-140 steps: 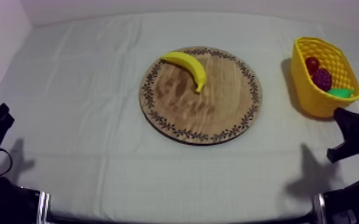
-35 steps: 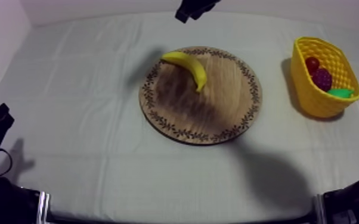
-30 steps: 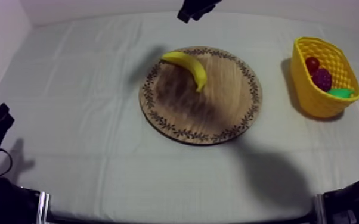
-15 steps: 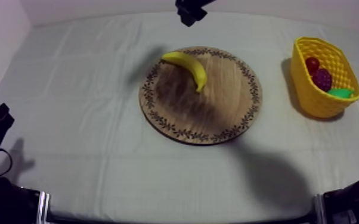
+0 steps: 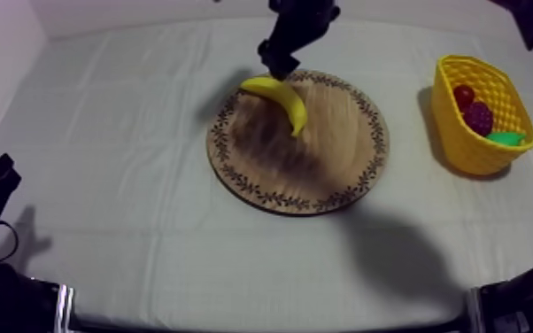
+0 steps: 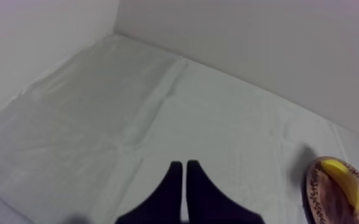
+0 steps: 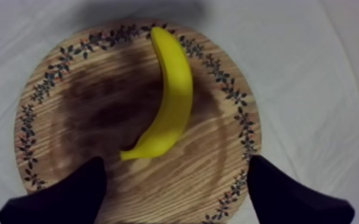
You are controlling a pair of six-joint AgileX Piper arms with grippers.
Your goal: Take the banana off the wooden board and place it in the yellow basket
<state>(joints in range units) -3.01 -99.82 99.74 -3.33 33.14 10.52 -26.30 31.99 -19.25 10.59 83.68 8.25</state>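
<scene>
The banana (image 7: pixel 171 95) is seen lying on the wooden board (image 7: pixel 80 113), close to its patterned rim, just ahead of and below the right gripper (image 7: pixel 175 162). The gripper's two fingers are spread wide with nothing held between them, and the banana's thin end is turned toward the gap. The step in hand is judged to be the descent for the grasp. It would be done well if the gripper were carried forward over the thick middle of the fruit, the fingers set across its curve rather than along it. They should be lowered until the tips are just clear of the wood before being closed, since a hold on the tapered end is likely to slip. What is added by the top view is the way onward: the yellow basket (image 5: pixel 456 142) is placed well off to the gripper's side, with a small red fruit (image 5: pixel 464 93) and a bunch of grapes (image 5: pixel 478 117) inside it. The finger spread and the banana's lie against it are supplied by the right wrist view. In the left wrist view the left gripper (image 6: pixel 184 170) is shown closed to a narrow wedge on nothing, over bare cloth (image 6: pixel 98 119).
</scene>
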